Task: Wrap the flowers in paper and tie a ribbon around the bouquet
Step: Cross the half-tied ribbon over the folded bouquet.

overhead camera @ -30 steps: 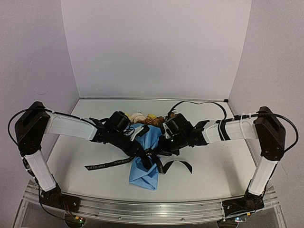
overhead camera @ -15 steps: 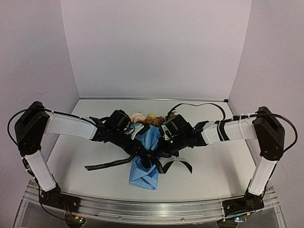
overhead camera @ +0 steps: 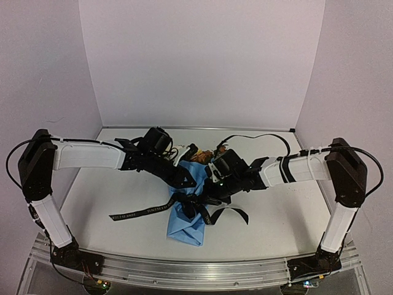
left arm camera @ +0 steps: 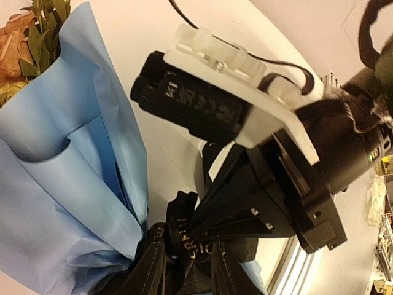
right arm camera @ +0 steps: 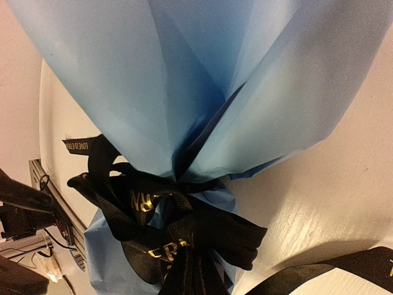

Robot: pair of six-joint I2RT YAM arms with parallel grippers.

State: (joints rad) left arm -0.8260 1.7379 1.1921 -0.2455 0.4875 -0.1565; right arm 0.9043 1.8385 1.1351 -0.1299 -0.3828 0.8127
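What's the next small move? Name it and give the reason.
Probably a short pull by the right gripper away from the paper, to snug the knot. It is shut on the ribbon right at the knot, which looks bunched and loose round the paper's pinched waist.

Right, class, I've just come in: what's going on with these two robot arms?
A bouquet is being tied up. The flowers sit inside a cone of blue paper, and a black ribbon is tied round its waist. The right gripper has its jaws shut on the ribbon at the knot. The left gripper hangs close over the paper; its jaws cannot be judged.
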